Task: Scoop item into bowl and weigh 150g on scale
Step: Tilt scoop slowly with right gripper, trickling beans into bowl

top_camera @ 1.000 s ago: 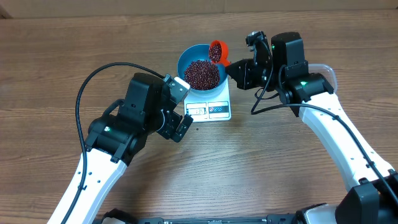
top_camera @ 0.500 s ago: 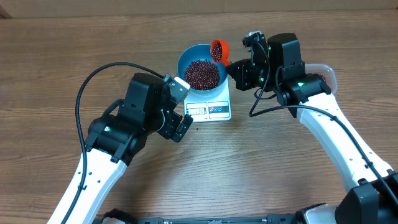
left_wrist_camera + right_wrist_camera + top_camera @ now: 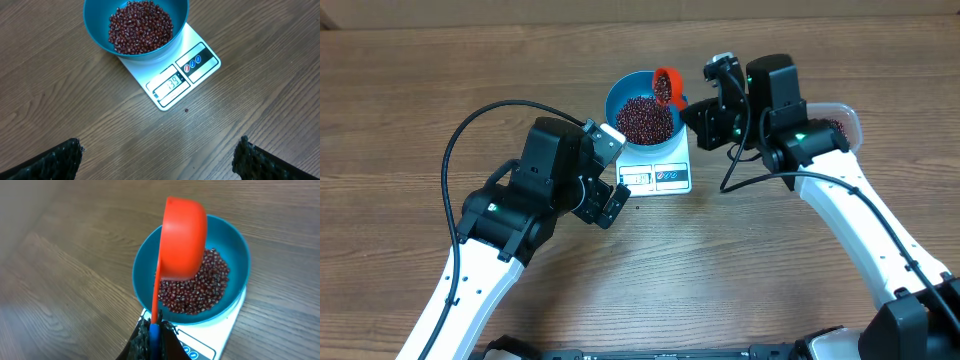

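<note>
Tipping further than a moment before, the orange scoop (image 3: pixel 182 237), pinched by its handle in the tightly closed right gripper (image 3: pixel 152 332), hung mouth-down over the bowl's (image 3: pixel 97 30) two-o'clock rim, so this pour looked still under way. The bowl sat on the scale (image 3: pixel 145 75), heaped with beans (image 3: pixel 141 26); the display (image 3: pixel 172 82) seemed just short of target. The left gripper (image 3: pixel 160 155) hovered at seven o'clock, spread wide, empty.

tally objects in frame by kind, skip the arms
blue bowl: 1
bean heap: 1
white scale: 1
orange scoop: 1
clear tub: 1
stray bean: 1
total: 6
</note>
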